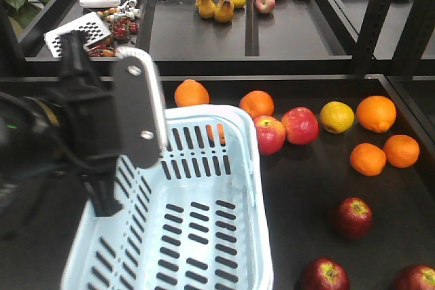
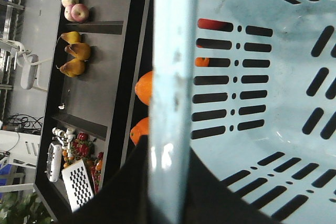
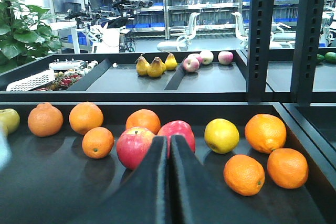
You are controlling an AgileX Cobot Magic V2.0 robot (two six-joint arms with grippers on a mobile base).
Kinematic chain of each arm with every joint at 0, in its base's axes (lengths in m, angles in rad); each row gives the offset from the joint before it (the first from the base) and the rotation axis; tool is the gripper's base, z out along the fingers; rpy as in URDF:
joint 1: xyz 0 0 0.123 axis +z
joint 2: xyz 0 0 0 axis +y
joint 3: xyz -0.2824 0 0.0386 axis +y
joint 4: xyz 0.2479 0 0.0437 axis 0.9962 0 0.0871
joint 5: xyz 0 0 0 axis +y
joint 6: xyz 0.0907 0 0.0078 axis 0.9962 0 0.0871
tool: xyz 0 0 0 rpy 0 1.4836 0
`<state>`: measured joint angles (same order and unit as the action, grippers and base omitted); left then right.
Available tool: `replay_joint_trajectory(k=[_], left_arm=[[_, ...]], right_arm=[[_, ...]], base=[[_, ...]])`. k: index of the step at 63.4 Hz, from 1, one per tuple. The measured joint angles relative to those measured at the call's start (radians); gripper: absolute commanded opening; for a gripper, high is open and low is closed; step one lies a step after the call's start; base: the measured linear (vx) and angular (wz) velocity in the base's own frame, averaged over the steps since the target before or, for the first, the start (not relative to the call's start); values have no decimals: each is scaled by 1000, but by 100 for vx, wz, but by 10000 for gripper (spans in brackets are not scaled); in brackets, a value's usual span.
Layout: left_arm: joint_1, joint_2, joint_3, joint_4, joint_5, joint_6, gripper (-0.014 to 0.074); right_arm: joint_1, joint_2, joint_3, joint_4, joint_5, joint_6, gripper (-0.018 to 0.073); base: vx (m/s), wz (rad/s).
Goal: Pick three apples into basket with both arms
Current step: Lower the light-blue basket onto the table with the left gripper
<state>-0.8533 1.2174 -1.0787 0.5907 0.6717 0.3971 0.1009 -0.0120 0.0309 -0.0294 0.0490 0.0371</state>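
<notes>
Jaws: left gripper [image 2: 167, 153] apparently clamps basket [image 1: 250, 168] rim; right gripper [image 3: 169, 145] closed, empty. 3 dark red apples [image 1: 351, 217] lie outside.

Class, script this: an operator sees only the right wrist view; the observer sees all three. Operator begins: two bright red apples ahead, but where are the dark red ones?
Observer: Three dark red apples lie lower right in the front view, nearer the camera than those.
Operator: And the basket?
Observer: The basket sits left of them; nothing shows inside.
Operator: Left arm free?
Observer: No, the left gripper is shut on the basket's rim.
</notes>
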Motion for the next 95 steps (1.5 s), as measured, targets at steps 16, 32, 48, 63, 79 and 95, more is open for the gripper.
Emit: replay_joint_trajectory(k=[16,32,48,63,79,95], left_arm=[[0,230,13,216,-142,-189,-6],[69,409,13,432,-236,-470,-6],[98,476,13,608,-304,-599,-6],[98,517,13,624,-346,-621,4],[98,525,12,629,-345,-631,71],[93,526,12,590,-346,-651,357]], right_arm=[[0,0,0,0,0,0,-9],[0,0,0,0,0,0,-9],[0,0,0,0,0,0,-9],[0,0,0,0,0,0,-9],[0,0,0,0,0,0,-9],[0,0,0,0,0,0,-9]], base=[[0,0],[0,0],[0,0],[0,0],[0,0],[0,0]])
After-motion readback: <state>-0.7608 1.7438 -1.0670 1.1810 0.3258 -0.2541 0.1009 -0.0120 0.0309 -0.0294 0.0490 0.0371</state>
